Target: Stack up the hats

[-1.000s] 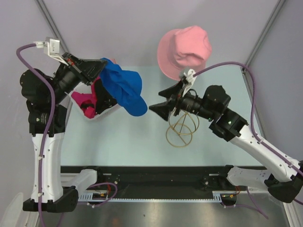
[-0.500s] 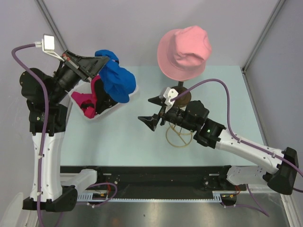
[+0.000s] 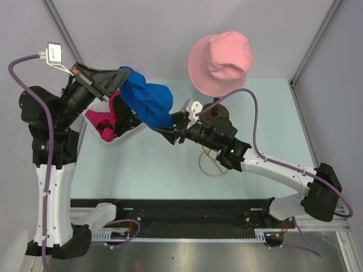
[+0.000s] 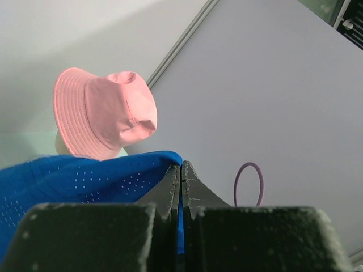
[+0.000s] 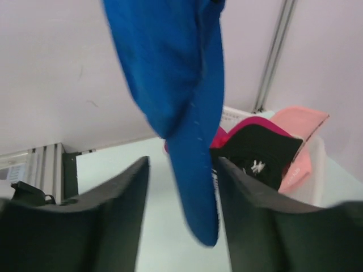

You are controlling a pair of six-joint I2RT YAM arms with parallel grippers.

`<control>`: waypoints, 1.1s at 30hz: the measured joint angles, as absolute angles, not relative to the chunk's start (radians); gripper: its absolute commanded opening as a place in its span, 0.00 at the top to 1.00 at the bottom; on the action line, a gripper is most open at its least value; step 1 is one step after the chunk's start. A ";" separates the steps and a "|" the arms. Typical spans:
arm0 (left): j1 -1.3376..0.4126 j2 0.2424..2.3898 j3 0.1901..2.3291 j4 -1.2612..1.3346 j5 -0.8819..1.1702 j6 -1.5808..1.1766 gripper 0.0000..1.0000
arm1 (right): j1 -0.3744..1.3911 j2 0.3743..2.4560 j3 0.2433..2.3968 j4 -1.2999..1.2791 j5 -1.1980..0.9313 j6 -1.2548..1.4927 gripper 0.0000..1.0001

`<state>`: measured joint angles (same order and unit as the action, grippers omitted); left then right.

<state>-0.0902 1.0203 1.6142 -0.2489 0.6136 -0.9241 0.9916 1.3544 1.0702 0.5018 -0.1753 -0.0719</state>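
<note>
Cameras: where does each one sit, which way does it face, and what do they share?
Top external: above and behind the arms, looking down on the table; both arms show, left gripper holding up the blue cap, right gripper at its lower edge.
Left wrist: on the left arm, looking along its shut fingers, past blue fabric, to the pink bucket hat.
Right wrist: on the right arm, looking between its open fingers at the hanging cap, white basket behind.
Shared: the blue cap in all three.

Bright, even overhead lighting, faint soft shadows on the table [image 3: 159, 170], top view sharp, right wrist view motion-blurred across the blue cap [image 5: 176, 96], right gripper [image 5: 182, 170] dark and soft-focused in foreground
</note>
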 measured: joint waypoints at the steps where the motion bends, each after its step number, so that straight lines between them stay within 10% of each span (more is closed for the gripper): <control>1: -0.091 1.019 1.614 -0.249 0.613 -0.925 1.00 | 0.989 1.358 1.076 0.512 -0.189 -0.049 0.77; 3: -0.091 1.018 1.614 -0.250 0.607 -0.925 1.00 | 0.981 1.357 1.082 0.528 -0.215 0.004 0.92; 13: -0.123 1.019 1.549 -0.250 0.568 -0.914 0.99 | 0.960 1.153 1.000 0.469 -0.262 0.340 1.00; 16: -0.180 1.052 1.545 -0.253 0.536 -0.888 0.63 | 0.939 1.069 0.993 0.398 -0.275 0.434 1.00; 17: -0.206 1.068 1.545 -0.255 0.525 -0.876 0.30 | 0.925 1.042 0.991 0.376 -0.282 0.469 1.00; 20: -0.285 1.126 1.553 -0.263 0.481 -0.837 0.02 | 0.871 0.969 0.953 0.343 -0.298 0.575 1.00; 33: -0.381 1.272 1.671 -0.501 0.281 -0.659 0.00 | 0.525 0.770 0.630 0.291 -0.367 1.155 1.00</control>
